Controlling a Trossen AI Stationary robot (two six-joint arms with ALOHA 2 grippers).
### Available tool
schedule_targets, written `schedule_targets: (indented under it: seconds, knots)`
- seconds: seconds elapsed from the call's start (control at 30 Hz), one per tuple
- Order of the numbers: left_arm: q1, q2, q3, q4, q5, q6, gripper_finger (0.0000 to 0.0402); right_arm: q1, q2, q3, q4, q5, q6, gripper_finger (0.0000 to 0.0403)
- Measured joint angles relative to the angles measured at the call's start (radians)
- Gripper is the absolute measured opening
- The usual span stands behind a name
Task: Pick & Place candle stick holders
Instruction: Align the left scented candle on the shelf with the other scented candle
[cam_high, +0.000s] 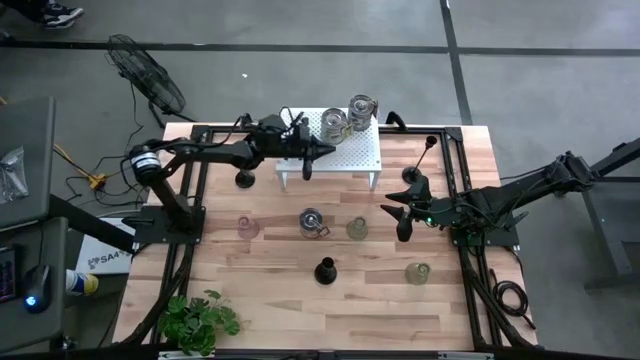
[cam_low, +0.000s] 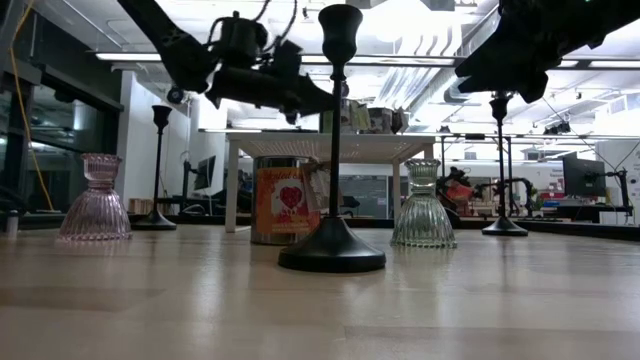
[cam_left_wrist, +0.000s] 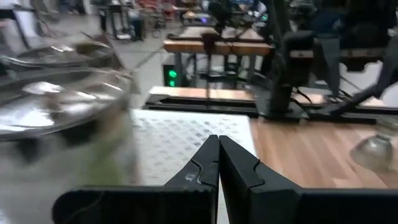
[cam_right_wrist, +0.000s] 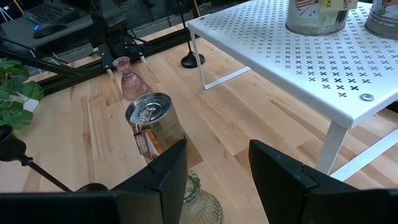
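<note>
Two metal cans stand on the white perforated stand (cam_high: 350, 155). On the table stand a pink cup (cam_high: 247, 227), a metal can, a greenish cup (cam_high: 357, 229), another glass cup (cam_high: 418, 273), and black stemmed sticks (cam_high: 325, 270) (cam_high: 244, 179) (cam_high: 415, 176). My left gripper (cam_left_wrist: 217, 152) is shut and empty above the stand's near part, beside the cans. My right gripper (cam_right_wrist: 217, 171) is open and empty just right of the greenish cup (cam_right_wrist: 200, 202).
A leafy plant (cam_high: 200, 320) sits at the near left corner. The stand's legs (cam_right_wrist: 333, 140) rise close to my right gripper. Bare wood shows along the table's near edge (cam_high: 330, 325). Black frame rails (cam_high: 195, 190) run along the table's left and right sides.
</note>
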Motion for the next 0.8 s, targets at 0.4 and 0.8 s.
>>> schedule_targets:
  seconds: [0.4,0.8]
  knots:
    - [0.001,0.065,0.047,-0.024,-0.101,0.0,0.0,0.0,0.0,0.0,0.0,-0.002,-0.013,0.0162]
    - [0.001,0.065,0.047,-0.029,-0.221,0.016,0.0,0.0,0.0,0.0,0.0,0.0,-0.015,0.0162]
